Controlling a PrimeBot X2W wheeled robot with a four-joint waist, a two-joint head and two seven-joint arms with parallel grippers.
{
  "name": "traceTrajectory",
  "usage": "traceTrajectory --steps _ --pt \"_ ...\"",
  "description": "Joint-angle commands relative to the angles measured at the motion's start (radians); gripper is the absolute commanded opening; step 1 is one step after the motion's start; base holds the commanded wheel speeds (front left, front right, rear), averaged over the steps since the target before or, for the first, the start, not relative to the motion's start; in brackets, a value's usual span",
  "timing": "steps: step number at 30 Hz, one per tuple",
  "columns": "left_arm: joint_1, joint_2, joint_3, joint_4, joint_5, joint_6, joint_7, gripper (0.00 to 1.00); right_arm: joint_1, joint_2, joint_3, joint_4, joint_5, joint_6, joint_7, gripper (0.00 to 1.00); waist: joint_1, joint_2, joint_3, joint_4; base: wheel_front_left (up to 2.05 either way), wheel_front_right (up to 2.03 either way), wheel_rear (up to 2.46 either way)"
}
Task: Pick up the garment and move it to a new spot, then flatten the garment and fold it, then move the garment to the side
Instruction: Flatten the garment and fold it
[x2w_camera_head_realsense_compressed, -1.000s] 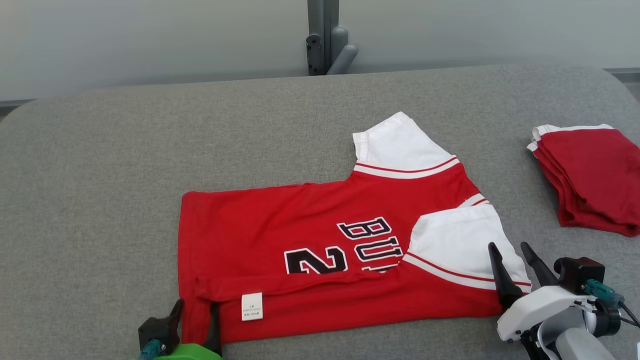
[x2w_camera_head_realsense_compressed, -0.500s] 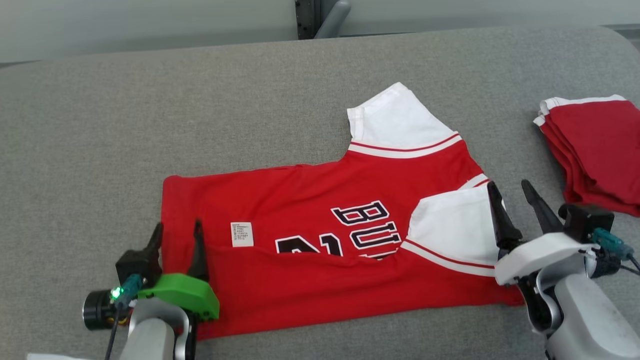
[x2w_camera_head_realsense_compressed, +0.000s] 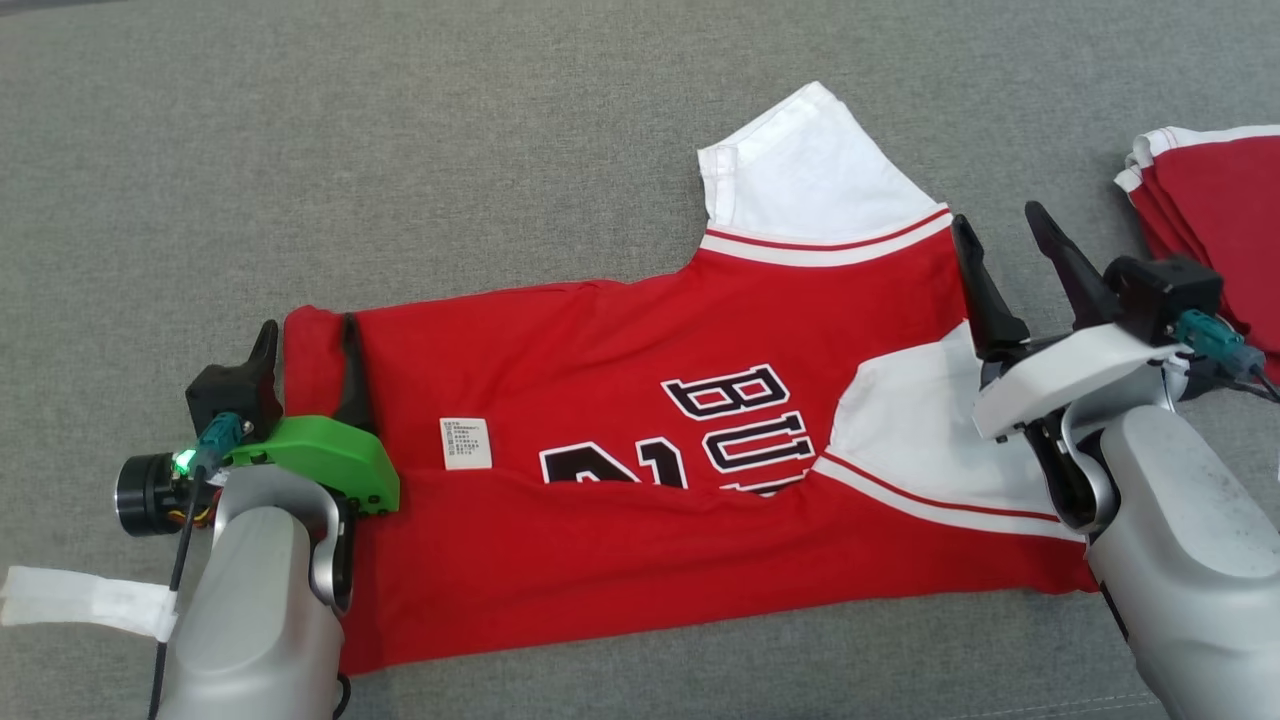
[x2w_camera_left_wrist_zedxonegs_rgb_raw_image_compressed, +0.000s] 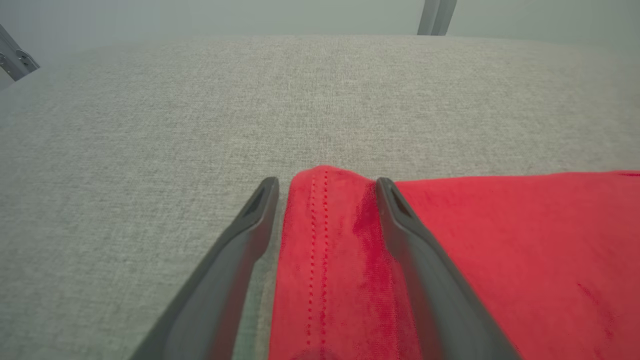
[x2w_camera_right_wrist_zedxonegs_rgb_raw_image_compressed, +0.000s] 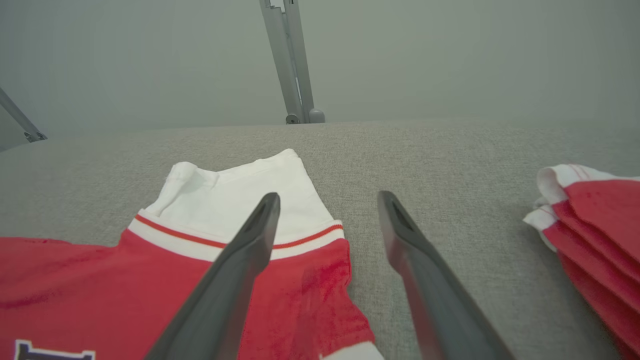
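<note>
Garment (x2w_camera_head_realsense_compressed: 640, 500) lies flat mid-surface, long axis left to right, hem end at the robot's left, shoulders at its right. Near long edge is already folded over toward the middle, covering part of the black-and-white print; small white label (x2w_camera_head_realsense_compressed: 466, 443) faces up.

Left fingers (x2w_camera_head_realsense_compressed: 350, 370) are spread wide and grip nothing. They straddle the far hem corner, with the stitched hem band between them in the left wrist view. Right fingers (x2w_camera_head_realsense_compressed: 985, 290) are also spread and empty, straddling the shoulder-end edge just below the far white sleeve (x2w_camera_head_realsense_compressed: 800, 170): one over red cloth, one over bare surface (x2w_camera_head_realsense_compressed: 300, 150). Each arm sits at its own end, so a far-edge pinch looks like the next call.

Cloth is soft, limp red knit with white sleeves and striped trim. The surface is coarse grey weave, probably grippy. A folded red stack (x2w_camera_head_realsense_compressed: 1220, 220) sits near the right edge, apart from the garment.
</note>
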Motion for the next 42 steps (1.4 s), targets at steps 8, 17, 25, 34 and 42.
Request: traceTrajectory --steps 8,17,25,34,42 --pt "-0.069 0.009 0.009 0.053 0.003 -0.028 0.0 0.0 -0.158 -0.044 0.111 0.111 0.037 -0.001 0.013 1.0 0.0 0.0 0.027 0.026 0.0 0.0 0.0" --pt "-0.115 -0.006 -0.029 0.039 0.001 -0.051 0.0 0.0 -0.388 -0.071 0.211 0.275 0.063 -0.001 0.124 1.0 0.0 0.0 0.078 0.096 0.0 0.0 0.0" --pt "-0.131 -0.011 -0.104 -0.009 -0.047 -0.054 0.0 0.0 -0.502 -0.064 0.265 0.429 0.083 -0.001 0.165 1.0 0.0 0.0 0.101 0.152 0.0 0.0 0.0" --pt "-0.146 -0.011 -0.237 -0.053 -0.135 -0.023 0.0 0.0 -0.584 -0.069 0.317 0.582 0.107 -0.001 0.273 1.0 0.0 0.0 0.128 0.207 0.0 0.0 0.0" --pt "-0.164 -0.011 -0.272 -0.05 -0.16 0.005 0.0 0.0 -0.621 -0.087 0.339 0.646 0.103 -0.001 0.223 0.0 0.0 0.0 0.122 0.205 0.0 0.0 0.0"
